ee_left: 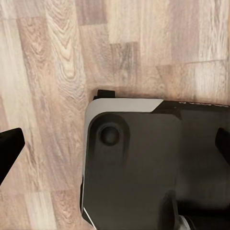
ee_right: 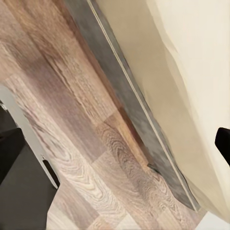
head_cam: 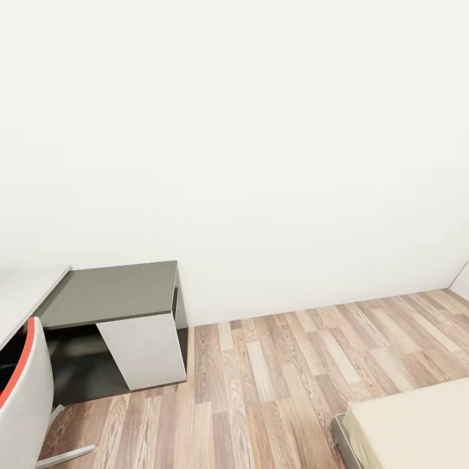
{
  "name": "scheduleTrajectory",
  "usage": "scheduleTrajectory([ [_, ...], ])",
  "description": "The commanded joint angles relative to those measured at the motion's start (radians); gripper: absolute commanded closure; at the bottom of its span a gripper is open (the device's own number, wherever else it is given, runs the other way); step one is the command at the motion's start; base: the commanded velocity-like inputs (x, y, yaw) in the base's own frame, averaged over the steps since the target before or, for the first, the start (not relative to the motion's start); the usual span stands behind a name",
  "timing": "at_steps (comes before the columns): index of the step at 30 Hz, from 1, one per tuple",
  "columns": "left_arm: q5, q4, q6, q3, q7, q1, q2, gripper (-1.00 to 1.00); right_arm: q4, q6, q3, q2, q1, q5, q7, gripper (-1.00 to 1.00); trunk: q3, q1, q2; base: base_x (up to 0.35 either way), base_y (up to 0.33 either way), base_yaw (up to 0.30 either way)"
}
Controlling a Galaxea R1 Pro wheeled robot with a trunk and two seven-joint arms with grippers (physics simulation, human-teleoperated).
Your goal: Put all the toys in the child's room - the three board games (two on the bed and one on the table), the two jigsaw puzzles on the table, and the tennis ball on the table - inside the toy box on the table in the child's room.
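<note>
1. The head camera is looking down into a corner of the room, where a plain white wall (head_cam: 260, 130) is taking up most of the view above a wood-plank floor (head_cam: 273, 378).
2. A table (head_cam: 111, 293) with a dark grey top is standing against the wall at the left, resting on a slanted white panel (head_cam: 146, 352) with a dark hollow beneath it.
3. A lighter grey surface (head_cam: 26, 290) is meeting the table's left end and running toward the camera.
4. A white chair (head_cam: 26, 397) with a red edge is sitting just beside the table at the lower left, its metal foot lying on the floor.
5. The bed (head_cam: 417, 423) is showing its beige mattress corner at the lower right, with a sliver of grey frame (head_cam: 339, 433) beside it; no toy is lying on the part that shows.
6. The left wrist camera is pointing straight down at the floor and at the robot's dark base (ee_left: 153, 167), which has a rounded pale rim.
7. The left fingers (ee_left: 9, 146) are standing wide apart at opposite edges of that view, holding nothing.
8. The right wrist camera is looking along the bed's grey frame (ee_right: 129, 105) and beige mattress (ee_right: 191, 72) above the planks.
9. One dark right fingertip (ee_right: 223, 141) is peeking in at the edge over the mattress; I cannot tell how far the right fingers are spread.
</note>
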Motion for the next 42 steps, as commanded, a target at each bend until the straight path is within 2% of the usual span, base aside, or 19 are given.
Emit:
scheduleTrajectory([
  [1,0.011,0.001,-0.004,-0.008,-0.003,-0.001,0.001,-1.0,0.0,-0.005,0.008,0.002,-0.001,-0.011,-0.002,-1.0,-0.002,0.001,-0.002,0.0,0.0,0.0],
  [14,0.011,0.001,-0.005,-0.01,-0.003,-0.001,-0.004,-1.0,0.0,-0.005,0.006,-0.009,-0.001,-0.011,-0.002,-1.0,-0.002,0.001,-0.002,0.0,0.0,0.0],
  [25,0.011,0.001,-0.005,-0.01,-0.003,-0.001,-0.001,-1.0,0.0,-0.005,0.006,0.001,-0.001,-0.012,-0.002,-1.0,-0.002,0.001,-0.002,0.0,0.0,0.0],
  [42,0.011,0.001,-0.005,-0.01,-0.003,-0.001,-0.001,-1.0,-0.001,-0.005,0.006,-0.006,-0.001,-0.012,-0.002,-1.0,-0.002,0.001,-0.002,0.0,0.0,0.0],
])
